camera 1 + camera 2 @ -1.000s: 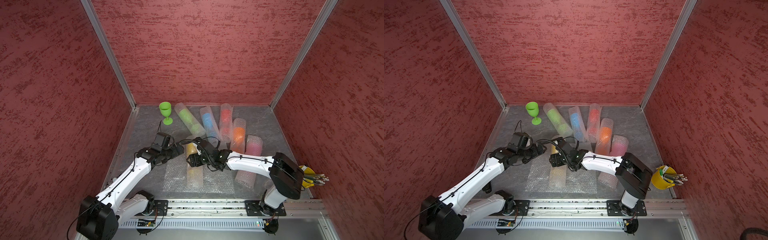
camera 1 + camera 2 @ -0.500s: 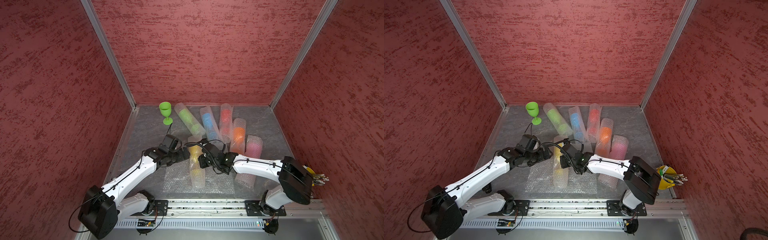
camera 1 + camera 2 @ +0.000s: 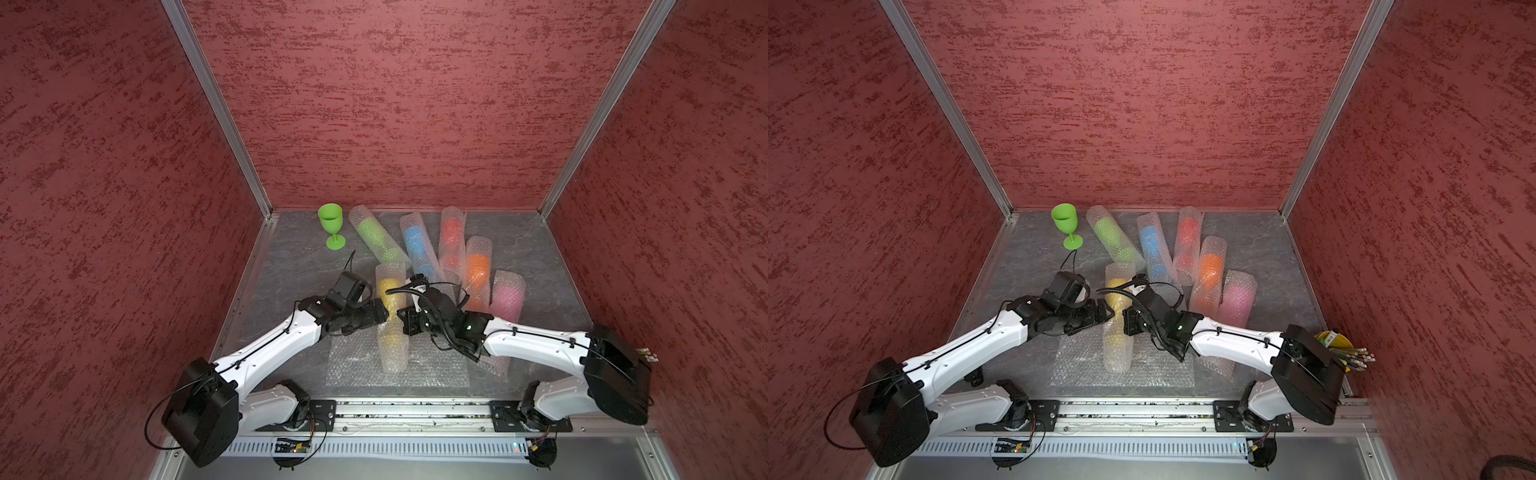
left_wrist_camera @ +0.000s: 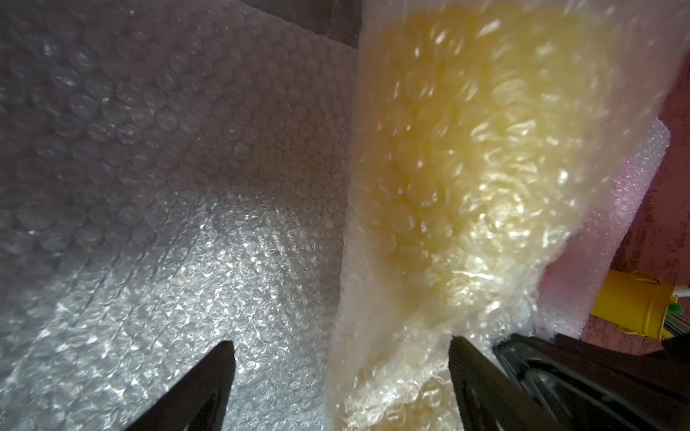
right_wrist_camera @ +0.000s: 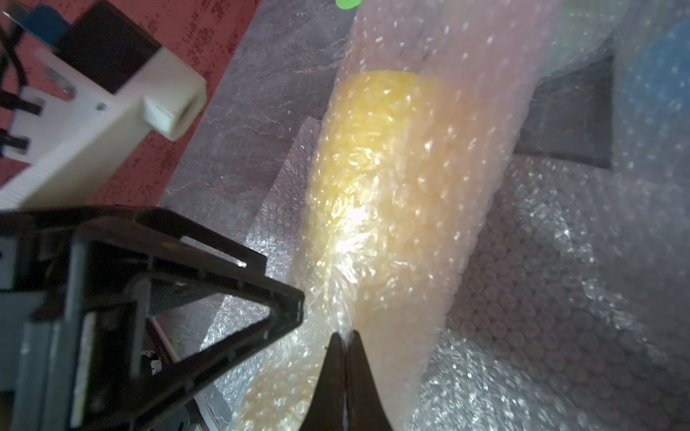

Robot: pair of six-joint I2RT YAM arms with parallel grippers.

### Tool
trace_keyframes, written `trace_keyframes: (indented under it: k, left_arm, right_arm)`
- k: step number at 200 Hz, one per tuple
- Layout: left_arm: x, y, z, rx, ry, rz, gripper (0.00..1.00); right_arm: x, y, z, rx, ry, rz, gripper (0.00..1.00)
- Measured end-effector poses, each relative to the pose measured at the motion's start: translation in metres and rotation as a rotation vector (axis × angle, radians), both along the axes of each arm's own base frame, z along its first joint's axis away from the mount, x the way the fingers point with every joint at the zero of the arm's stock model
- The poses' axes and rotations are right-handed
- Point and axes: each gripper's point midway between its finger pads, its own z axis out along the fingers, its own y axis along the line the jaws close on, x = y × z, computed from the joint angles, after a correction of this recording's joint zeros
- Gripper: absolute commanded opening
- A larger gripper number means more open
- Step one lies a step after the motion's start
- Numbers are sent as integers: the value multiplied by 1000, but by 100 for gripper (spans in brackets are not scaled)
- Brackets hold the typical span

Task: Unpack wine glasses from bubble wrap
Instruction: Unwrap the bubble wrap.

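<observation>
our right gripper (image 5: pixel 345 337) is pinched together on a fold of film at the side edge of the bubble wrap roll (image 3: pixel 390 345), which holds the yellow wine glass (image 5: pixel 373 168) and lies across the flat sheet (image 3: pixel 357 368) near the front rail. our left gripper (image 4: pixel 340 343) has its jaws apart, with the roll's opposite edge between them. the other rolls (image 3: pixel 415 245) crowd in behind. bare floor (image 3: pixel 291 266) shows toward the left wall, near the upright green wine glass (image 3: pixel 331 226).

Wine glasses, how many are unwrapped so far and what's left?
One green glass stands bare and a flat sheet lies spread. In hand: the yellow roll, right claw shut on its wrap, left claw open beside it. Still wrapped: green roll, blue roll, red roll, orange roll, pink roll.
</observation>
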Motion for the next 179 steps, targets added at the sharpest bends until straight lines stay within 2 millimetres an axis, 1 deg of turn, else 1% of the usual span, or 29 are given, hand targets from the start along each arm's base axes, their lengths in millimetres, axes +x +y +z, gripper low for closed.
trace_keyframes:
  k: [45, 67, 90, 102, 121, 144, 161, 167, 179]
  left_arm:
    - [-4, -10, -12, -40, 27, -41, 81]
    - [-4, -14, -17, -58, 31, -51, 73]
    - [-3, -20, -15, -89, 18, -67, 64]
    - [-1, -24, -13, -107, 9, -73, 57]
    - [1, -28, -10, -133, -11, -84, 43]
    - [0, -30, -5, -158, -39, -106, 19]
    - [-2, -28, -2, -176, -54, -108, 4]
    - [-3, -27, 0, -179, -60, -111, 0]
    - [-4, -26, 4, -191, -72, -110, 0]
  right_arm:
    - [-1, -1, -3, 3, -2, 0, 0]
    - [-1, -1, -4, 3, 0, 3, 0]
    - [-1, -1, -3, 6, -1, 3, 0]
    - [-1, 0, -2, 11, -5, 3, 0]
    - [0, 1, 0, 16, -8, 3, 0]
    - [0, 1, 0, 17, -9, 3, 0]
    - [1, 0, 0, 18, -9, -1, 0]
    - [2, 0, 0, 18, -10, -2, 0]
    - [2, 0, 0, 18, -10, -3, 0]
